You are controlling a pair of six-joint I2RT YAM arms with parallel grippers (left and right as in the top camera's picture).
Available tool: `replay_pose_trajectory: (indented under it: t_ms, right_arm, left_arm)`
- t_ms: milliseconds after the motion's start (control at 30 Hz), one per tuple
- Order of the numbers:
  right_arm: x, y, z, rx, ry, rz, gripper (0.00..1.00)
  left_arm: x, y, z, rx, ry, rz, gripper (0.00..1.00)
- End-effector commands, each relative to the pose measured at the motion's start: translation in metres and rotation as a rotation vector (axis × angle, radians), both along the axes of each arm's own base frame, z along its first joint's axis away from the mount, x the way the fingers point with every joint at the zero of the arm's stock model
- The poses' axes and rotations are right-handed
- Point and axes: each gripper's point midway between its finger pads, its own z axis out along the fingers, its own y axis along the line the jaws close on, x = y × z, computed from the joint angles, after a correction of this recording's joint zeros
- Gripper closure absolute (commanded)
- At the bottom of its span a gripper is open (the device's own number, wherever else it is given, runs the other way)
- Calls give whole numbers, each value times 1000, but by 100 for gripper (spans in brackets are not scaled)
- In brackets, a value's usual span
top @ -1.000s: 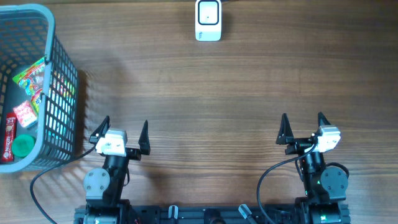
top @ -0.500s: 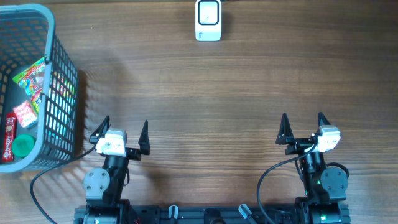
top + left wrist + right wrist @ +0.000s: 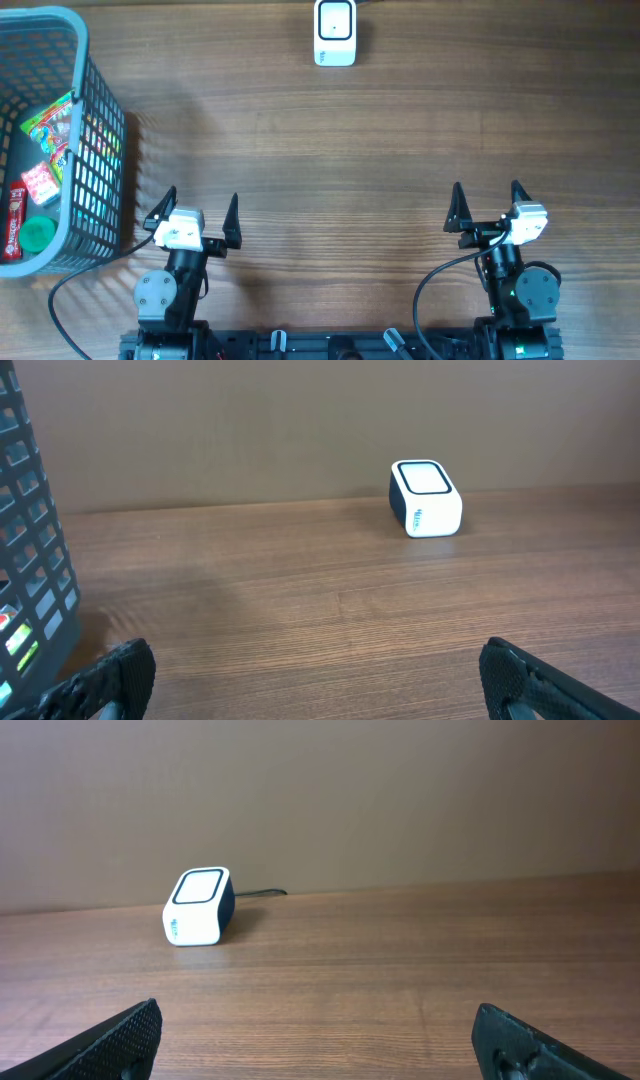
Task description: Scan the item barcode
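Overhead, left pincer [image 3: 200, 202] agape, right pincer [image 3: 486, 192] agape; scanner [image 3: 334, 32] far

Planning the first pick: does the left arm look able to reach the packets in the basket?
Probably yes: the packets lie in an open-topped basket close beside the open left claw, only its side wall between.

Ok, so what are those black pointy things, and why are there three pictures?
Those belong to two robot arms. The pointy parts are pinchers: the left gripper and the right gripper. Both are open and hold nothing. One picture is taken from above the table. The other two come from small cameras on each wrist, looking forward between the fingers. On the table stand a white barcode scanner and a grey basket with snack packets inside.
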Motion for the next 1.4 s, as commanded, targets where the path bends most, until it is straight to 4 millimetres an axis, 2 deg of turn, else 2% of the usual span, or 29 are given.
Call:
replay_pose_trajectory:
  t_ms: [0,333,467,767,933,1100,1167,1267,1367]
  right_arm:
    - [0,2,1,9,-5,9,0]
    - [0,2,1,10,-5,9,0]
    - [0,2,1,10,-5,9,0]
    - [0,1,1,9,-5,8,0]
    - [0,2,1,10,-5,9,0]
    - [0,2,1,10,-5,9,0]
    - [0,2,1,9,-5,9,0]
    - [0,2,1,9,-5,9,0]
    - [0,2,1,9,-5,9,0]
  left_arm:
    - [1,2,-6,-4,12,13,0]
    - [0,-3,-4,-9,5,-19,0]
    - [0,-4,8,-10,-28,-22,0]
    - [-9,-3,90,-137,-106,-20,0]
    - [0,-7,109,-139,44,-28,0]
    - [20,-11,126,-140,264,-36,0]
    - [28,-25,136,-159,353,-109,0]
    - [26,-51,124,-214,530,-247,0]
    - [35,-53,101,-229,632,-246,0]
